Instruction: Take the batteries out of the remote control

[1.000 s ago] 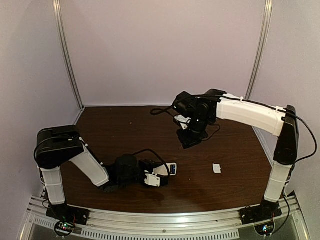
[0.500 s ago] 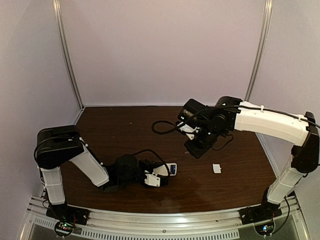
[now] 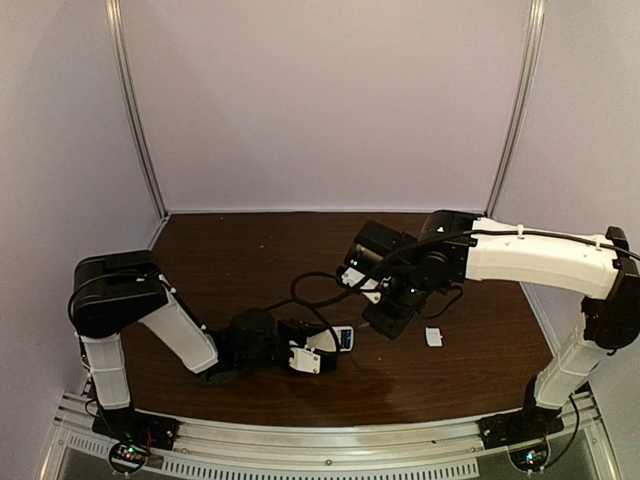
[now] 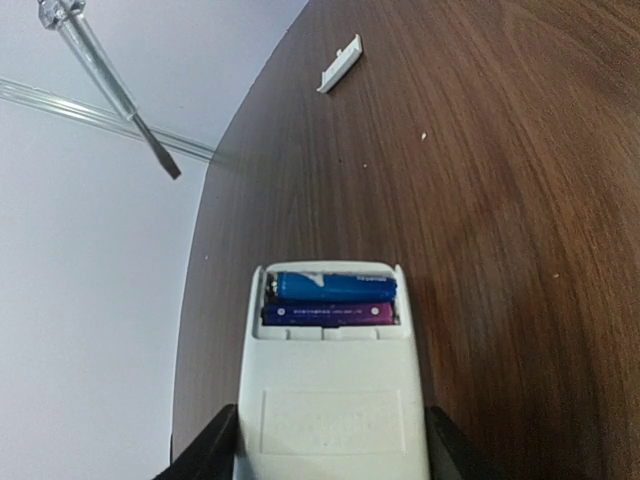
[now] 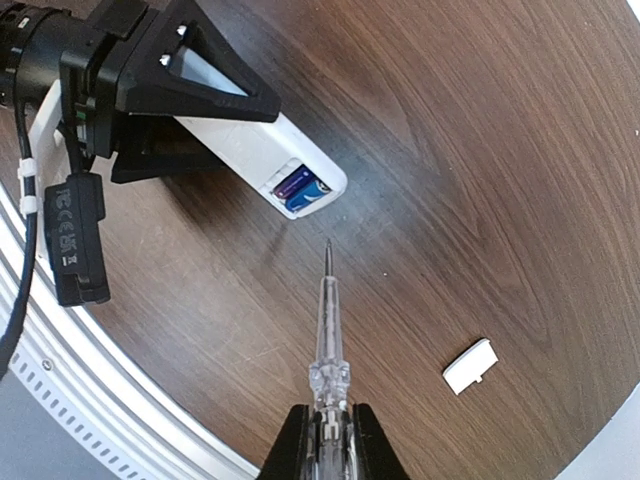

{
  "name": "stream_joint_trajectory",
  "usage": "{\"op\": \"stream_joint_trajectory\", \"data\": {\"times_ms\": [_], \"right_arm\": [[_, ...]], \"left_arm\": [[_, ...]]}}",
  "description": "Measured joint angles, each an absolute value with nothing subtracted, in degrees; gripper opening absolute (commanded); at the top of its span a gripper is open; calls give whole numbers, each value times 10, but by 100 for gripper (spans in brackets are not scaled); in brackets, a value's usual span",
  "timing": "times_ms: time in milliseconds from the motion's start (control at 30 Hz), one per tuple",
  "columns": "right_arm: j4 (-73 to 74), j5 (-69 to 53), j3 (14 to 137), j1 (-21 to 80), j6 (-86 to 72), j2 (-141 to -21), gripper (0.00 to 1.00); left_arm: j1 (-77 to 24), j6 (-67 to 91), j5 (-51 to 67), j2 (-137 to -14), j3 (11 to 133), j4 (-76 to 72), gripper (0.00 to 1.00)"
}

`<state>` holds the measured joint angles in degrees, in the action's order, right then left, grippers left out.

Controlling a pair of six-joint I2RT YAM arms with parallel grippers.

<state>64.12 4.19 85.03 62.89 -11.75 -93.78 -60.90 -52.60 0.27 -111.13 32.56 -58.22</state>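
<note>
The white remote control [image 4: 330, 400] lies flat on the table with my left gripper [image 4: 330, 458] shut on its sides. Its battery bay is uncovered. Two batteries lie side by side in it, one blue [image 4: 330, 287] and one dark purple [image 4: 325, 314]. From above, the remote's open end [image 3: 343, 340] sticks out of the left gripper [image 3: 312, 352]. My right gripper [image 5: 328, 440] is shut on a clear-handled screwdriver [image 5: 327, 320]. The tip hangs just short of the batteries [image 5: 300, 188] and points at them. From above, the right gripper [image 3: 385, 318] is to the right of the remote.
The small white battery cover [image 3: 434, 337] lies on the brown table to the right of the remote, also seen as a cover [image 5: 470, 366] beside the screwdriver. A black cable loops over the table behind the remote. The metal rail runs along the near edge.
My right arm has moved slightly nearer, bringing the screwdriver from a little farther back to just beside the remote's open end. The left arm has not moved.
</note>
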Motion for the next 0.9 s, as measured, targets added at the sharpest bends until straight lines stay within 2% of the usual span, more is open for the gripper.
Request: {"op": "stream_joint_trajectory", "data": {"times_ms": [900], "right_arm": [[645, 50, 868, 650, -117, -955, 0]], "left_arm": [[-609, -526, 3, -1111, 326, -582, 0]]}}
